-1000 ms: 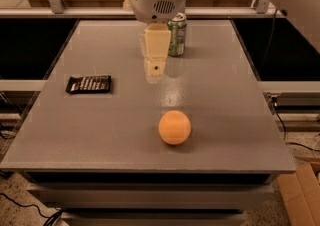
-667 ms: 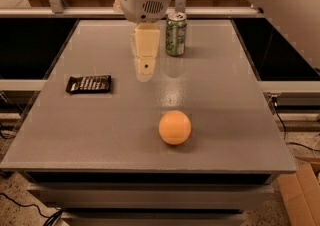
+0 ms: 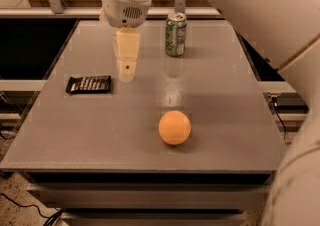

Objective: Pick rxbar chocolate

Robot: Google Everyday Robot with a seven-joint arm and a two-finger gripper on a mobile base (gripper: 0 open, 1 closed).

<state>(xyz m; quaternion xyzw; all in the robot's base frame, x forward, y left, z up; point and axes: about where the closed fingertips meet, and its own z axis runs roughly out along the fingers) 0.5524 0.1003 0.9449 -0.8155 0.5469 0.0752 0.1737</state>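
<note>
The rxbar chocolate [image 3: 89,84] is a flat black bar with pale print, lying on the left side of the grey table [image 3: 210,95]. My gripper [image 3: 126,70] hangs from the white arm over the table's back middle, pointing down. It is to the right of the bar and a little behind it, clearly apart from it. Nothing shows in the gripper.
A green drink can [image 3: 175,34] stands upright at the back of the table, right of the gripper. An orange ball [image 3: 174,127] rests near the front middle. The table's edges drop off on all sides; the white arm fills the upper right.
The gripper has moved left across the table, away from the can and toward the bar. The bar, can and ball have not moved.
</note>
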